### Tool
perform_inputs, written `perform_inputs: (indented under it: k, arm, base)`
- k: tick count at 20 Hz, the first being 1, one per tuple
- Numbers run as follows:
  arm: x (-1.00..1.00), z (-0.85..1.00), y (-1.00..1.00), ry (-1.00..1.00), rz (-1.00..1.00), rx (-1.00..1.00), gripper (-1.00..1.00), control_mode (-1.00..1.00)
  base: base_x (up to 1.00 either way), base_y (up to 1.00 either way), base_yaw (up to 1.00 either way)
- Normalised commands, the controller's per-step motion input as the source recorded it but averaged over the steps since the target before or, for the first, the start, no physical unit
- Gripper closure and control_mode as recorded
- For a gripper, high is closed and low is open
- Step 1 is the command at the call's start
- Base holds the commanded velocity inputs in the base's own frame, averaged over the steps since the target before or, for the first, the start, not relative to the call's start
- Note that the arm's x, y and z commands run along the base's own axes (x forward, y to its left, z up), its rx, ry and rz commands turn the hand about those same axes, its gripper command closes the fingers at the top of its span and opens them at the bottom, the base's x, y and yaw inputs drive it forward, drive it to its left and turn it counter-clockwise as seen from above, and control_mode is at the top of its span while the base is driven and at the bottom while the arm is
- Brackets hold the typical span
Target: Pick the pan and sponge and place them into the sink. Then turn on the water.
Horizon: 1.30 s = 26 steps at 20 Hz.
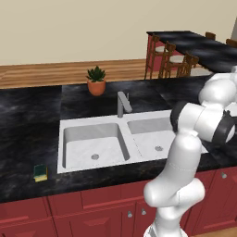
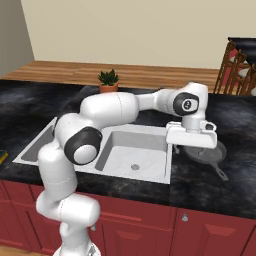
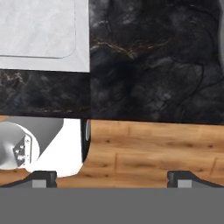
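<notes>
The white marbled sink (image 1: 107, 124) is set into a black marbled counter (image 1: 32, 111) over red cabinets (image 2: 140, 222), with a grey upright faucet (image 1: 122, 103) standing at the middle of its back rim, between the two basins. Both basins show bare bottoms with round drains.

The sponge (image 1: 40, 172), dark green over yellow, lies on the counter just beside the sink's left front corner, near the counter's front edge and apart from the sink rim.

The pan (image 2: 209, 153), dark grey and shallow, sits on the counter just to the right of the sink's right rim, its handle pointing toward the counter's front edge. In the right base view the arm reaches across the right basin, and the end effector (image 2: 195, 141) hangs in the air to the left of the pan, nearer the counter's front edge, covering part of its left side; it does not touch the pan.

In the hand view the end effector's two fingertips (image 3: 43, 177) stand wide apart with nothing between them, over the counter's front edge beside the sink's corner.

A small potted plant (image 1: 96, 80) in a terracotta pot stands on the counter behind the sink, to the left of the faucet. Wooden chairs (image 1: 167, 59) stand at a dark bar counter (image 1: 199, 46) well behind the sink's right end.
</notes>
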Motion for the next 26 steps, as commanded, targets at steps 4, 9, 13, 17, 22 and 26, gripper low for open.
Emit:
perform_inputs:
  k: [4,9,13,17,22,26]
  arm:
    - [0.05,-0.13,-0.18,0.01,0.02,0.01,-1.0,-1.0]
    - [0.04,-0.13,-0.2,0.01,0.01,0.01,-1.0,-1.0]
    - [0.06,-0.12,-0.17,-0.01,0.01,0.02,-1.0,-1.0]
    - [0.1,-0.12,-0.11,-0.03,0.03,0.03,-1.0,-1.0]
    - [0.13,-0.12,-0.09,-0.02,0.04,0.01,-1.0,-1.0]
    - [0.1,-0.15,-0.09,-0.02,0.04,0.0,-1.0,-1.0]
  base:
    - [0.0,0.0,0.0]
    - [0.0,0.0,0.0]
    - [0.0,0.0,0.0]
    - [0.0,0.0,0.0]
    - [0.0,0.0,0.0]
    - [0.0,0.0,0.0]
